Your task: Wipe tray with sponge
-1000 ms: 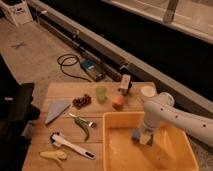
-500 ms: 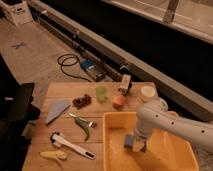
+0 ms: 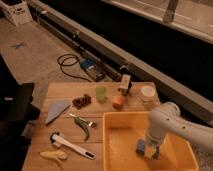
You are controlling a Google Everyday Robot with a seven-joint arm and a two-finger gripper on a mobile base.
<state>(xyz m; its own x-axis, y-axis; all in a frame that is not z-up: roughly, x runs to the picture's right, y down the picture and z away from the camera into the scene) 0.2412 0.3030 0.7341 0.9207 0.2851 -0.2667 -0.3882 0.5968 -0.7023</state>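
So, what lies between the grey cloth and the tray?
In the camera view, a curved green vegetable; the claw is low inside the tray, at the sponge.

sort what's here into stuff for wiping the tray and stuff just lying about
For the job: tray; sponge inside it; gripper low in the tray at the sponge.
Lying about: grey cloth, grapes, green cup, orange fruit, white cup, green pepper, white-handled tool.
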